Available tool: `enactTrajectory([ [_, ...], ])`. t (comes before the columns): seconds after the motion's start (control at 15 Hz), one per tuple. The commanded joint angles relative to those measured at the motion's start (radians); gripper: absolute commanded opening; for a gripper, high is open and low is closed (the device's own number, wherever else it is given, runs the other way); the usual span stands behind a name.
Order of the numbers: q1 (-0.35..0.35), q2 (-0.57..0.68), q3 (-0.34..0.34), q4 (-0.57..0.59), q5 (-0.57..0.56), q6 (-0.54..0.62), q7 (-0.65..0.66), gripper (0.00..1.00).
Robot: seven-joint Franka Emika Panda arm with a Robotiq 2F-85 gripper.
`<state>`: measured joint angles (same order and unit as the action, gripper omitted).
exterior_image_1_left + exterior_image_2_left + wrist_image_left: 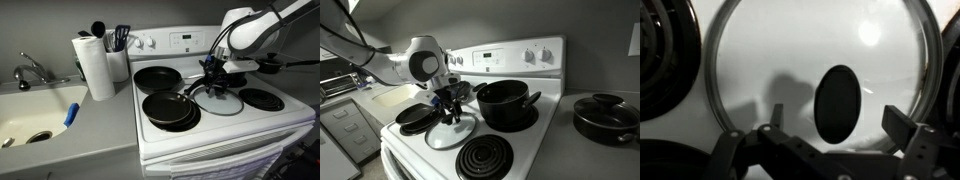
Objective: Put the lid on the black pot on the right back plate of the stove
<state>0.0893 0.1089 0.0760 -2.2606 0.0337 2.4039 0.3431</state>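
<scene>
A glass lid with a black knob lies flat on the white stove top between the burners; it also shows in an exterior view. The black pot stands uncovered on a back burner, and in an exterior view the arm partly hides it. My gripper hangs just above the lid, open, one finger on each side of the knob without touching it. It shows in both exterior views.
Two black frying pans sit on the burners beside the lid. A bare coil burner lies in front of the pot. Another lidded black pot stands on the counter. A paper towel roll and sink are to the left of the stove.
</scene>
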Motion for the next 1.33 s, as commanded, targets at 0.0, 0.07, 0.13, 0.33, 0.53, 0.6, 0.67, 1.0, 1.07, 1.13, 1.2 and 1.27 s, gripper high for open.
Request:
enactTrajectory([
  [0.0, 0.011, -0.016, -0.008, 0.02, -0.053, -0.105, 0.036, 1.0],
  [0.07, 0.013, -0.024, -0.008, 0.015, -0.065, -0.113, 0.05, 1.0],
  [0.13, 0.013, -0.03, -0.005, 0.014, -0.065, -0.119, 0.055, 1.0],
  [0.33, 0.022, -0.028, 0.002, 0.009, -0.058, -0.08, 0.088, 1.0],
  [0.53, 0.036, -0.014, 0.009, 0.015, -0.051, -0.066, 0.112, 0.85],
  [0.6, 0.04, -0.012, 0.011, 0.014, -0.052, -0.066, 0.117, 0.85],
  [0.67, 0.044, -0.013, 0.012, 0.012, -0.054, -0.067, 0.123, 0.87],
  [1.0, 0.051, -0.034, 0.008, -0.011, -0.073, -0.077, 0.179, 0.98],
  [1.07, 0.051, -0.037, 0.006, -0.017, -0.077, -0.074, 0.189, 1.0],
  [1.13, 0.05, -0.039, 0.005, -0.021, -0.083, -0.074, 0.201, 1.0],
  [1.2, 0.05, -0.04, 0.004, -0.024, -0.088, -0.073, 0.211, 1.0],
  [1.27, 0.049, -0.041, 0.003, -0.028, -0.089, -0.068, 0.22, 1.0],
])
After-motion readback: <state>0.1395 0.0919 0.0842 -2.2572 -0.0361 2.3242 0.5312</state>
